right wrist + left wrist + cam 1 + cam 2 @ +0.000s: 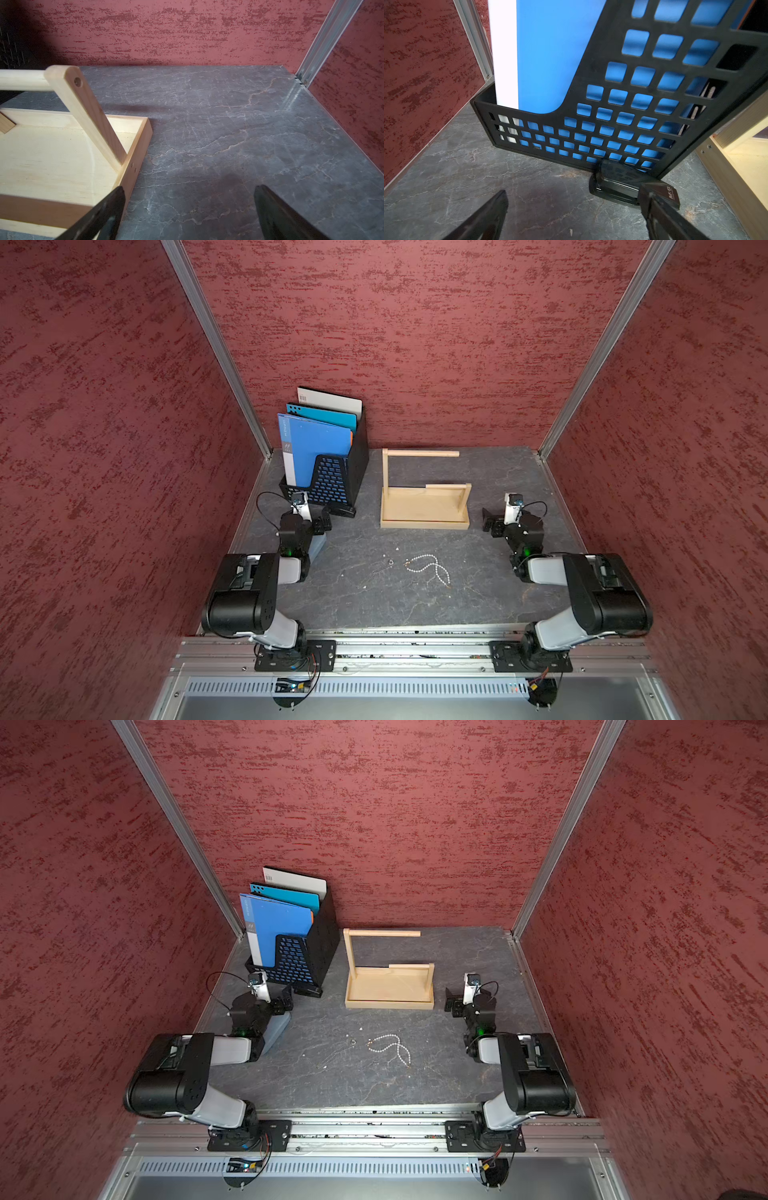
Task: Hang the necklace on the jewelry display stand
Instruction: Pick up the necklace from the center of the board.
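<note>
The grey, stone-patterned tabletop has room to spare, yet the trouble I'd expect begins with the big things at the back. The black mesh file rack, full of blue folders, stands just beside the pale wooden jewelry display stand. A wide swing toward the stand's long upper dowel could clip the rack or nudge the light stand off its spot. The left fingers are spread wide and empty, low by the rack's foot, with a small black stapler close in front of them that a careless start could knock. The right fingers are likewise spread and empty, just beside the stand's right end by its shorter post. The white bead necklace is limp and lies flat, so I'd guess it could slip from a pinch or come up bunched, leaving no open loop for the dowel. A thin dark chain with a small ring lies near it and might be snagged or taken by mistake. The necklace rests on the tabletop between the two arms, nearer the stand than their bases. It is well apart from both pairs of fingers and somewhat closer to the right pair.
</note>
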Controlling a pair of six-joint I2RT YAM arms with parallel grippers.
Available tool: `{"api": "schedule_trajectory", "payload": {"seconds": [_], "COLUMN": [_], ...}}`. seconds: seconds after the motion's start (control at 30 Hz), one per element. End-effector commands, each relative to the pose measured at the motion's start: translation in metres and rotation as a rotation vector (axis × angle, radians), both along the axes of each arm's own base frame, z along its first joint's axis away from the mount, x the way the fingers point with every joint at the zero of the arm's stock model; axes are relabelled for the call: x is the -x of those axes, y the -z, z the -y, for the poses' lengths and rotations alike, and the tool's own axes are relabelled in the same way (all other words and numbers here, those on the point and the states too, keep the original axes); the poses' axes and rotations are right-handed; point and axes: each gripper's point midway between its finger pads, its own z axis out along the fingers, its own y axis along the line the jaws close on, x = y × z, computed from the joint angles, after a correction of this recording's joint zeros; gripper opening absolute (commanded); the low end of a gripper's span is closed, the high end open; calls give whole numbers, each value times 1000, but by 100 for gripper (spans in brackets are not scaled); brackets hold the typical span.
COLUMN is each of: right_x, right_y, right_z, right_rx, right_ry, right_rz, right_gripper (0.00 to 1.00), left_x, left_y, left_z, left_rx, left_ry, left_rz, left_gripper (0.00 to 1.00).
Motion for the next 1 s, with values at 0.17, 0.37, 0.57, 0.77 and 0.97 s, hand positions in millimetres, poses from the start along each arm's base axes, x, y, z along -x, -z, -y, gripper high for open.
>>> {"api": "schedule_trajectory", "payload": {"seconds": [0.17,0.37,0.57,0.77,0.97], "right_x": [-6,-6,-6,-6,-2], "right_y": [-11,-10,-11,-10,-15], "right_z": [1,1,1,0,3], "right_rx": [-11,-12,-12,-13,-14], "right_ry": [0,-1,-1,-2,16], "right_rz": [36,35,36,32,59], "right_gripper": [99,99,99,99,99], "left_x": [-5,-5,-5,-5,-3], "left_y": [-6,-7,-6,-6,-14], "left_z": [4,4,4,4,12], "left_rx": [14,13,14,15,-15], "left_ry": [15,16,16,16,40], "left_rz": [22,23,22,22,29], "left_gripper": [99,99,99,99,99]}}
